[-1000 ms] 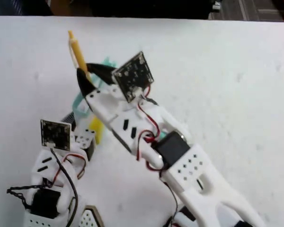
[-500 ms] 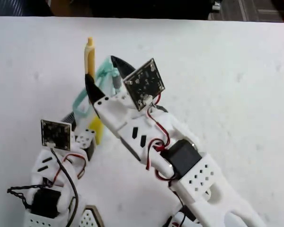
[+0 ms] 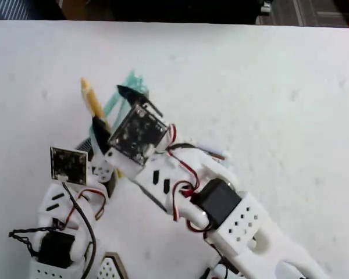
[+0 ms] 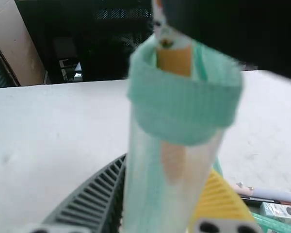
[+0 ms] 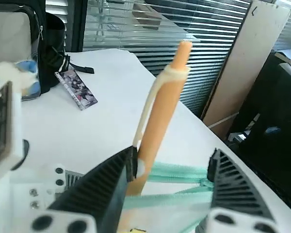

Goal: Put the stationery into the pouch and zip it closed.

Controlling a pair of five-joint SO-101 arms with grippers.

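The pouch (image 4: 174, 111) is standing upright between the fingers of the left hand (image 4: 157, 208), over the left half of the bench (image 3: 267, 87). The pen (image 3: 91, 100) is sitting in the pouch's mouth, tilting against one finger of the right hand (image 5: 173, 162), which is straddling that mouth with fingers apart.

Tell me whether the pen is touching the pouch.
Touching. The left wrist view shows the orange pen standing inside the green-rimmed pouch, its lower part visible through the clear wall and its shaft against the rim.
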